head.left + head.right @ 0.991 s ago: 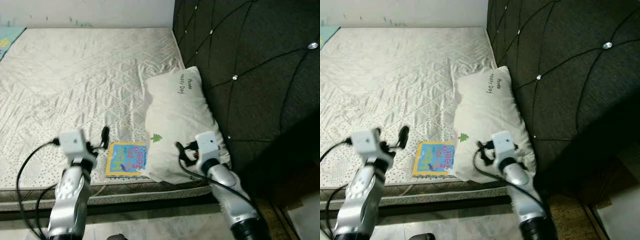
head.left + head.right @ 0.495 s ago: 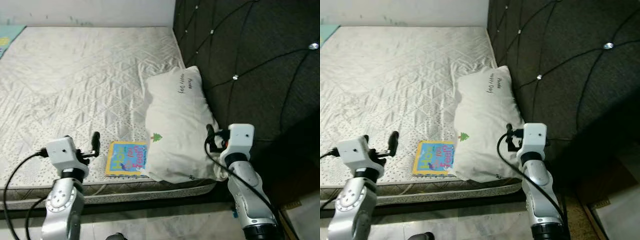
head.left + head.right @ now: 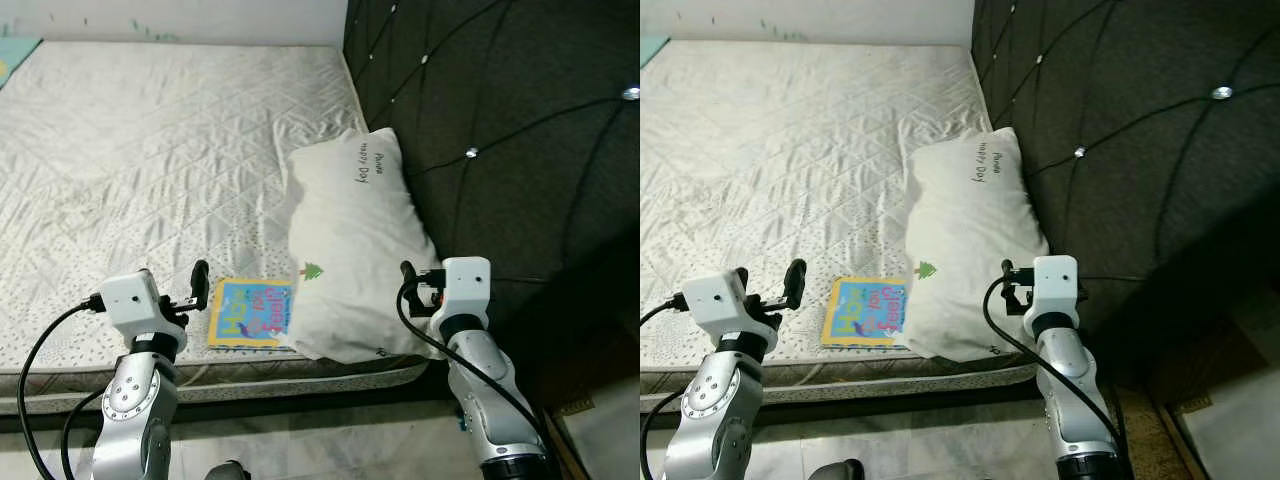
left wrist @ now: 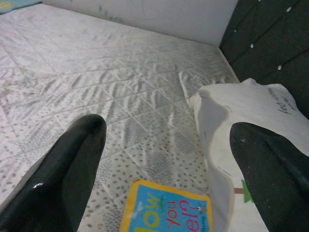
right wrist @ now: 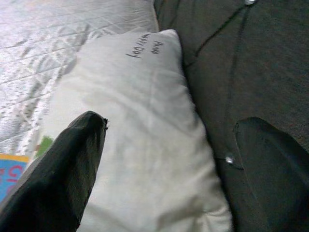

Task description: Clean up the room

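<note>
Now at the bed's [image 3: 150, 150] near edge, both tools — left tool [image 3: 185, 298], right tool [image 3: 420, 285] — hang released and empty, the book [image 3: 252, 314] lying beside the pillow [image 3: 350, 240] — next, a reach to grasp it.

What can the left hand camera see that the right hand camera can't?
The left wrist view takes in the white wall behind the bed and the book's yellow-edged cover with its big letters, between the left claw's fingers. The right wrist view takes in the words printed on the pillow and a shiny button on the dark headboard, between the right claw's fingers. Both share the pillow, the quilted mattress, the headboard and the book.
</note>
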### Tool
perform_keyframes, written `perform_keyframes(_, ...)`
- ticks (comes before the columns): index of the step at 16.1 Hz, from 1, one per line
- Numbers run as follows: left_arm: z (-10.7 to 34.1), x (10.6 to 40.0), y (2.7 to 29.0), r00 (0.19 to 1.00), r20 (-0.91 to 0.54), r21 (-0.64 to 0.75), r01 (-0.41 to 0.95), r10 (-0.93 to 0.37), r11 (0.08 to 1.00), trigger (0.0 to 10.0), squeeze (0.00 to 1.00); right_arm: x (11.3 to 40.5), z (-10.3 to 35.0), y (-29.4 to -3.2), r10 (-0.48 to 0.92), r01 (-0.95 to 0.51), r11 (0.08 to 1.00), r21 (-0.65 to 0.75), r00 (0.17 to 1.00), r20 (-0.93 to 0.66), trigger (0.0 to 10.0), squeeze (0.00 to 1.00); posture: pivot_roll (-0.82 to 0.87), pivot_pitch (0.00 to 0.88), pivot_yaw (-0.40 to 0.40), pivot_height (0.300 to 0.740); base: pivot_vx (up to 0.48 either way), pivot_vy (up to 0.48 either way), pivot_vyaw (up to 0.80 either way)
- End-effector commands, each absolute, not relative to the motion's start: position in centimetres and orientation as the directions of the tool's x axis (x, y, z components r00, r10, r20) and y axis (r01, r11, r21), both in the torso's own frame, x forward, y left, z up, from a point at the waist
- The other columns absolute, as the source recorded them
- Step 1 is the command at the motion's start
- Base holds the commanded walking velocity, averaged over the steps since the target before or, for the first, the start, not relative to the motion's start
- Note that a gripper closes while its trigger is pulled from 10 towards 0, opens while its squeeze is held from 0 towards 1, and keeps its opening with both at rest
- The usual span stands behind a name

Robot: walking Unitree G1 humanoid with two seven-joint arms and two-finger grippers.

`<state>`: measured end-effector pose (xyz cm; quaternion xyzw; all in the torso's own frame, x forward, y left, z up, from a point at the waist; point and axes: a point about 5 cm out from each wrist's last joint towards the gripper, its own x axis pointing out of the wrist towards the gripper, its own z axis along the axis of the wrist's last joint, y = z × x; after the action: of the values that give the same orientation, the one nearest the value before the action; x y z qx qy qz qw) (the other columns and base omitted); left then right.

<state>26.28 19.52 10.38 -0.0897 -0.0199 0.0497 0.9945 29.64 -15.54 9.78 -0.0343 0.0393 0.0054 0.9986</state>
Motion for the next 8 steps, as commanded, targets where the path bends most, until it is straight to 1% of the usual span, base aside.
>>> perform_keyframes(1, 10.21, 26.18, 19.73, 0.994, 0.014, -0.173, -0.107, 0.112, 0.979, 10.0, 0.0, 29.62, 9.88, -15.63, 0.008, -0.012, 0.998, -0.058, 0.997, -0.079, 10.0, 0.0, 0.12, 0.167, -0.063, 0.74, 0.0, 0.311, 0.0)
perform_keyframes(8, 10.19, 26.3, 19.71, 0.994, 0.014, -0.167, -0.106, 0.11, 0.98, 10.0, 0.0, 29.88, 9.78, -15.85, 0.019, -0.025, 0.997, -0.067, 0.996, -0.09, 10.0, 0.0, 0.12, 0.16, -0.069, 0.74, 0.0, 0.403, 0.0)
